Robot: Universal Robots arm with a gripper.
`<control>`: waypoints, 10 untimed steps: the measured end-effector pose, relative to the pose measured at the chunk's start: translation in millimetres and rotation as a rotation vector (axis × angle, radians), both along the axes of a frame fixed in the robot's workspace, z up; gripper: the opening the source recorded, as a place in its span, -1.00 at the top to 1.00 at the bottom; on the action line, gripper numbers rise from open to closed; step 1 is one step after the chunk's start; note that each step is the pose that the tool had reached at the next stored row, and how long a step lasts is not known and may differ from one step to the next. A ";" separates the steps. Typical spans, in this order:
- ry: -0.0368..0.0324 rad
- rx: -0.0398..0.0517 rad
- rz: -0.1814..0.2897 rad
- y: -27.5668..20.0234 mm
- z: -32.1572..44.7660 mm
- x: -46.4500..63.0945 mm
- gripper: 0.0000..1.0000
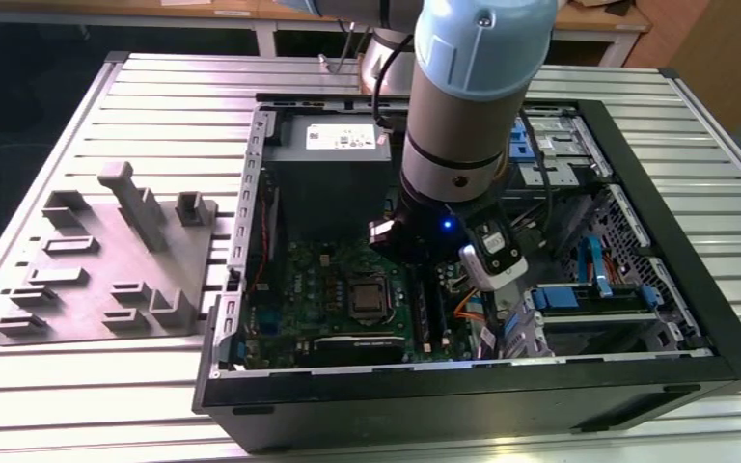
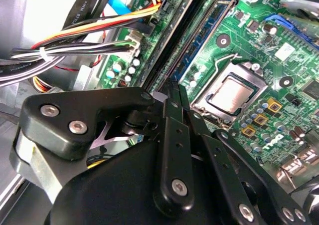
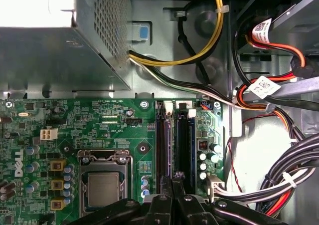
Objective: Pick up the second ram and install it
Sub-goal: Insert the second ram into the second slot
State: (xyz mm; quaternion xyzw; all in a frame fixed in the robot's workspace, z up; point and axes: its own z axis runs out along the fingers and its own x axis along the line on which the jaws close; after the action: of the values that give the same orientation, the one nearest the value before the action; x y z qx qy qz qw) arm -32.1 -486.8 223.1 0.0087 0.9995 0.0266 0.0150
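Note:
The second ram [image 3: 171, 140] shows edge-on as a thin dark stick standing upright in the row of memory slots on the green motherboard [image 3: 99, 120]. In the second wrist view the same ram [image 2: 184, 40] runs away from my fingertips beside a blue slot [image 2: 199, 50]. My gripper [image 3: 177, 179] sits low over the near end of the stick, its black fingers drawn together on it; the second wrist view has the gripper [image 2: 172, 88] from behind. In the exterior view my arm [image 1: 454, 145] reaches down into the open computer case [image 1: 474, 386].
The CPU socket [image 3: 102, 187] lies just beside the slots. Bundles of cables [image 3: 279, 105] crowd the other side, and the power supply box [image 3: 50, 50] stands beyond the board. A grey fixture plate [image 1: 100, 260] rests on the slatted table at the exterior view's left.

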 end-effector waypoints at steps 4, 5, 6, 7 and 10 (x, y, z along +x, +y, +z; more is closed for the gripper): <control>-0.0001 0.0009 0.000 0.0 -2.0 0.0 0.77; 0.0000 0.0008 0.000 0.0 -3.0 0.0 0.77; 0.0000 0.0009 0.000 0.0 -3.8 0.0 0.77; 0.0001 0.0009 0.000 0.1 -4.5 0.0 0.77; -0.0001 0.0008 0.000 0.1 -6.0 -0.1 0.77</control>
State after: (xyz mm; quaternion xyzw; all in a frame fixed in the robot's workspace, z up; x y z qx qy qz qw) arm -32.2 -486.7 217.1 0.0086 0.9995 0.0271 0.0150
